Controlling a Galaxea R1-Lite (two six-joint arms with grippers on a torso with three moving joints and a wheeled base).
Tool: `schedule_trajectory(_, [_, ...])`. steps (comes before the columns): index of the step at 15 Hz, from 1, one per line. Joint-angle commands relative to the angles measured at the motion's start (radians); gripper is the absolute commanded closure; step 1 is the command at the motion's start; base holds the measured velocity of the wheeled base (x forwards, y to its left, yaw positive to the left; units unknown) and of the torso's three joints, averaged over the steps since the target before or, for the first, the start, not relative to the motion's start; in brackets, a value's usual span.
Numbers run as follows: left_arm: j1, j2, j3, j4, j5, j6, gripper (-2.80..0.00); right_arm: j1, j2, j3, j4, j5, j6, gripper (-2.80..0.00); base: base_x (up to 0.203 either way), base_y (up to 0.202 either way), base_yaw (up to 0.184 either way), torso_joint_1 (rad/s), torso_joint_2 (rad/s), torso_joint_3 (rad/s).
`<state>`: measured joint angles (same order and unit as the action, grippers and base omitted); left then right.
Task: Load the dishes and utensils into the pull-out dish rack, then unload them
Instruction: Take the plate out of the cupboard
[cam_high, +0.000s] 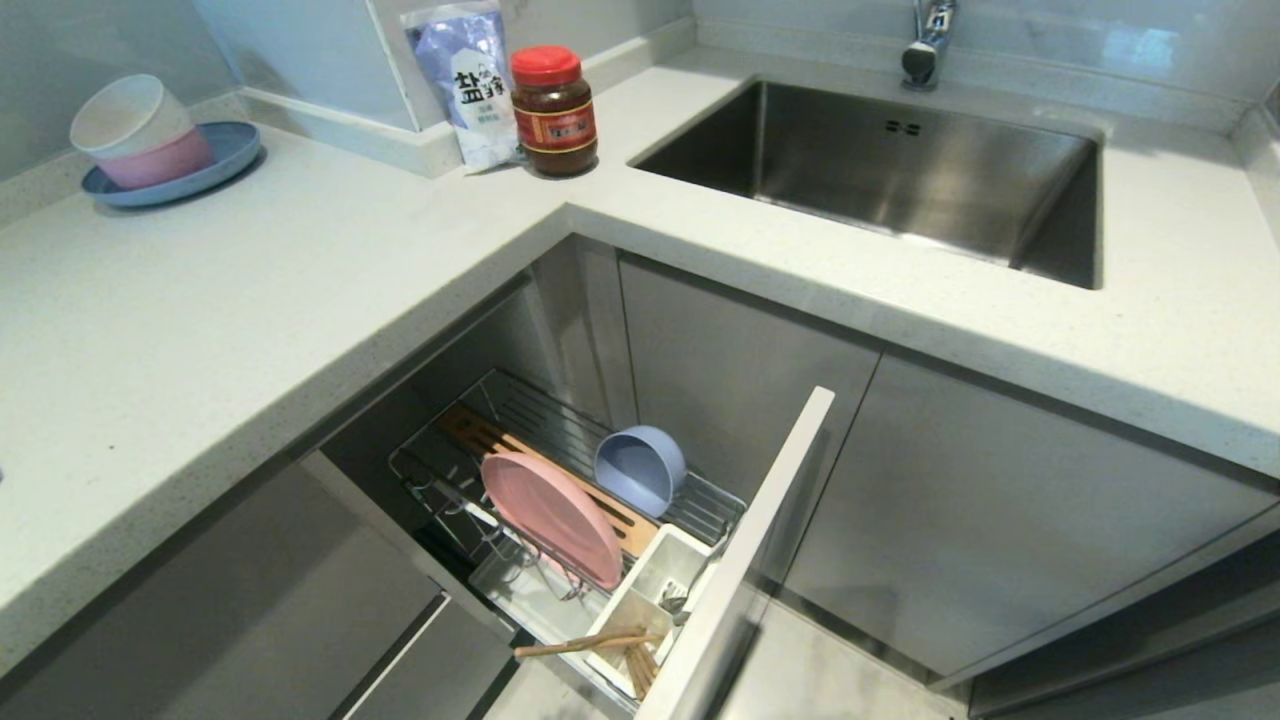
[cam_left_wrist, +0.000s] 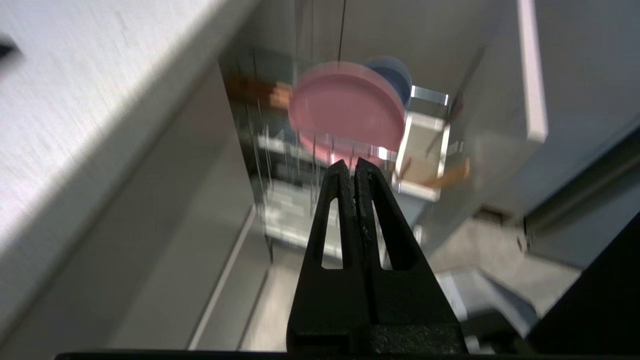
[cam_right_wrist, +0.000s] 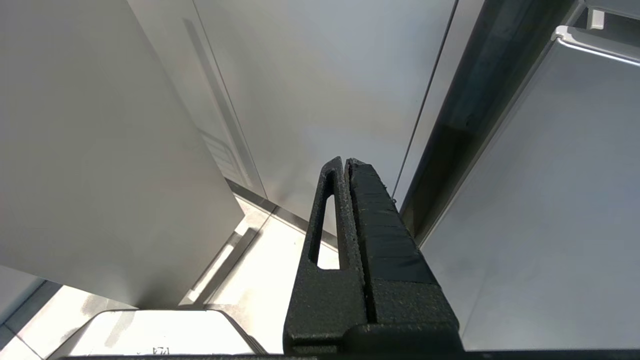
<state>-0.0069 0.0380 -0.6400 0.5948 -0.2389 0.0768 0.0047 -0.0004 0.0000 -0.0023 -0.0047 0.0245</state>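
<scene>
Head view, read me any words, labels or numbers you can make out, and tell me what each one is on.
"盐": large dark character on the white and blue pouch leaning against the wall on the counter.
Smaller print beside and under it on the pouch: too small to read.
Red and yellow label on the red-lidded jar next to the pouch: print too blurred to read.
Nothing legible elsewhere in the head view.

The black right gripper (cam_right_wrist: 346, 162) has its two textured fingers pressed together with nothing between them. Beyond it stand flat pale grey cabinet doors (cam_right_wrist: 310, 100), a dark vertical gap between panels (cam_right_wrist: 465, 115), and pale glossy floor tiles (cam_right_wrist: 265, 280) below.
</scene>
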Motion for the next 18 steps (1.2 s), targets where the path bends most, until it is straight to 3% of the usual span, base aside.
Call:
schedule_trajectory(1, [0.002,-0.040,0.064,0.030,-0.001,0.025,0.00,0.001,-0.004,0.002,0.000,0.000,0.000,0.00,0.000,0.000,0.000,0.000,0.00,0.000])
schedule_trajectory(2, [0.003,-0.040,0.063,0.023,0.004,0.040,0.00,0.000,-0.004,0.002,0.001,0.000,0.000,0.00,0.000,0.000,0.000,0.000,0.00,0.000])
schedule_trajectory(4, [0.003,-0.040,0.138,-0.105,0.015,0.048,0.00,0.000,-0.004,0.002,-0.001,0.000,0.000,0.00,0.000,0.000,0.000,0.000,0.00,0.000])
schedule_trajectory(8, [0.003,-0.040,0.446,-0.696,0.036,0.050,0.00,0.001,-0.004,0.002,0.000,0.000,0.000,0.00,0.000,0.000,0.000,0.000,0.00,0.000])
schedule_trajectory(9, [0.004,-0.040,0.477,-0.743,0.049,0.051,0.00,0.000,-0.004,0.002,0.000,0.000,0.000,0.00,0.000,0.000,0.000,0.000,0.00,0.000])
schedule_trajectory(14, [0.004,-0.040,0.660,-0.789,0.069,0.077,0.00,0.001,-0.004,0.002,0.000,0.000,0.000,0.00,0.000,0.000,0.000,0.000,0.00,0.000])
schedule_trajectory(16, [0.004,-0.040,0.666,-0.783,0.131,0.078,0.00,0.001,-0.004,0.002,0.000,0.000,0.000,0.00,0.000,0.000,0.000,0.000,0.00,0.000])
schedule_trajectory(18, [0.004,-0.040,0.655,-0.673,0.220,0.077,0.00,0.000,-0.004,0.002,-0.001,0.000,0.000,0.00,0.000,0.000,0.000,0.000,0.00,0.000])
